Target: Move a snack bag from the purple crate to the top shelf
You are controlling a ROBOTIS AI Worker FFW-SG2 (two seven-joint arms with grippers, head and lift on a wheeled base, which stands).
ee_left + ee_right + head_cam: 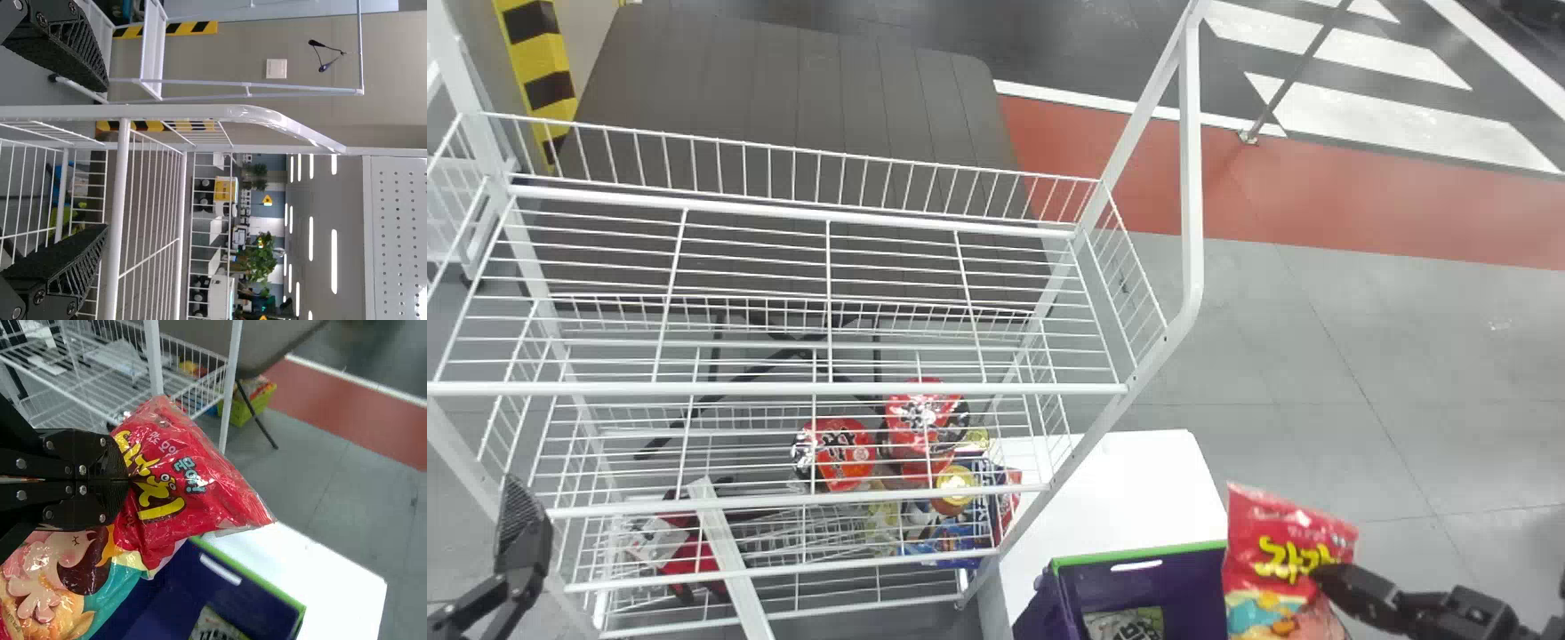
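The pick looks done: the bag (1254, 578) is out of the crate (1192, 591), its upper part pinched between the right gripper's (123, 480) closed fingers, and it hangs upright at about three o'clock from the crate in the head view. Another packet (1129, 622) lies inside the crate. The placing is left, so the task seems roughly half done. From the bag, the top shelf (783, 388) lies towards ten o'clock in the head view; the bag has yet to be raised, carried across past the rack's near-side post (1072, 453), brought over the front rail and let go. The left gripper (105, 157), its fingers spread wide with nothing between them, waits by the rack at around eight o'clock in the head view and seems to have no part in this step.
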